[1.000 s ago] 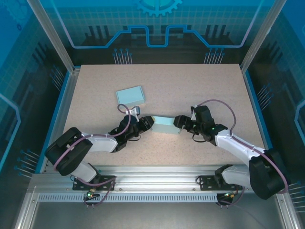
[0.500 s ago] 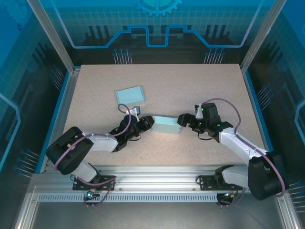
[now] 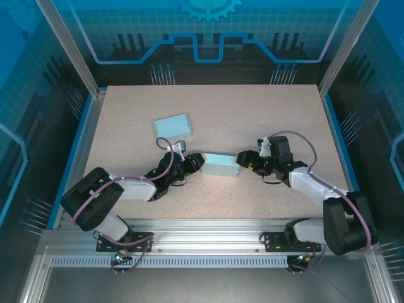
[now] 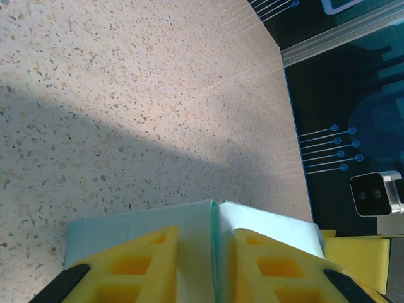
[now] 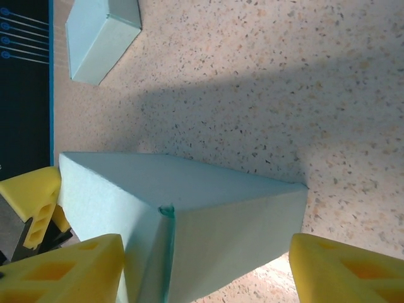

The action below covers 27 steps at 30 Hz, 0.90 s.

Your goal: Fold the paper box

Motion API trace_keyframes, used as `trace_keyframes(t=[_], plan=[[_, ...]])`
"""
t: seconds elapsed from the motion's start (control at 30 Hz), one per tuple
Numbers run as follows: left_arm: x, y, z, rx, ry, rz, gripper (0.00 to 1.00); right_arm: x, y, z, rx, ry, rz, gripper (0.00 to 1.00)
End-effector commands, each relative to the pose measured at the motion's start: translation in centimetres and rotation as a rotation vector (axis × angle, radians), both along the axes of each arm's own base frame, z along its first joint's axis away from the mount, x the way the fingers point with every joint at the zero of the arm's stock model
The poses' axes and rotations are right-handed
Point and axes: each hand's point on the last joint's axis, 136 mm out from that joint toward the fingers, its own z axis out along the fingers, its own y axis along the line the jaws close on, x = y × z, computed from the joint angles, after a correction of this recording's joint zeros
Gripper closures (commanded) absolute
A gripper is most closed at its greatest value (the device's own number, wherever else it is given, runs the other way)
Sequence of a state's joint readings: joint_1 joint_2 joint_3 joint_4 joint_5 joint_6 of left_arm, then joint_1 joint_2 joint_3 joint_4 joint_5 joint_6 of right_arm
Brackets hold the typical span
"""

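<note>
The light teal paper box [image 3: 221,165] lies on the table between the two arms. My left gripper [image 3: 197,163] is shut on its left end. In the left wrist view both yellow fingers [image 4: 136,262] press on the box [image 4: 189,218] either side of a corner seam, with the left gripper [image 4: 207,232] across it. My right gripper [image 3: 245,160] stands open around the box's right end. In the right wrist view the box [image 5: 208,196] fills the gap of the right gripper [image 5: 205,245]; one finger [image 5: 69,271] is at its face, the other [image 5: 347,271] stands off it.
A second, folded teal box [image 3: 172,127] lies behind and to the left, also seen as the folded box [image 5: 98,35] in the right wrist view. Blue-edged frame rails bound the speckled table [image 3: 265,113].
The right wrist has drawn back slightly to the right and turned, and its jaws have narrowed around the box's end. The left gripper and the box have stayed put.
</note>
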<state>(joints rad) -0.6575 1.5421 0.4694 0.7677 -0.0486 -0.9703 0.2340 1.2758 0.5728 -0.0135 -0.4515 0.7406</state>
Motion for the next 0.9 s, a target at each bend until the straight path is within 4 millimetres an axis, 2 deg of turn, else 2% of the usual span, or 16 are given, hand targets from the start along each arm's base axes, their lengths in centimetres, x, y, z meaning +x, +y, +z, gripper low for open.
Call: trace_keyframes(t=[0.0,0.07,0.13,0.2,0.3,0.47,0.6,0.73,0.87], plan=[[-5.6,4.7,-11.4,0.294,0.356,0.016,0.75,-0.8,-0.8,-2.3,-0.006,0.061,-0.016,0.37],[-5.6,4.7,-11.4,0.294,0.357,0.016,0.75,-1.0,-1.1,-2.9,-0.004,0.072,-0.022,0.45],[-5.6,4.7,-11.5,0.297,0.357,0.017,0.75,-1.2,-1.2,-3.5,0.000,0.084,-0.027,0.47],[-5.6,4.8,-11.5,0.298,0.357,0.019,0.75,-1.5,-1.4,-4.2,0.003,0.101,-0.032,0.54],[-5.6,4.9,-11.6,0.299,0.361,0.025,0.75,-2.2,-1.7,-5.2,0.001,0.125,-0.038,0.57],[-5.6,4.9,-11.6,0.299,0.365,0.028,0.76,-3.6,-2.7,-7.8,-0.011,0.199,-0.060,0.66],[-5.7,5.0,-11.7,0.301,0.368,0.030,0.76,-4.5,-3.5,-9.6,0.003,0.258,-0.094,0.78],[-5.7,5.0,-11.6,0.300,0.370,0.033,0.78,-4.7,-3.4,-10.7,0.018,0.295,-0.089,0.82],[-5.7,5.0,-11.4,0.299,0.362,0.031,0.78,-4.5,-2.9,-10.3,0.030,0.287,-0.069,0.82]])
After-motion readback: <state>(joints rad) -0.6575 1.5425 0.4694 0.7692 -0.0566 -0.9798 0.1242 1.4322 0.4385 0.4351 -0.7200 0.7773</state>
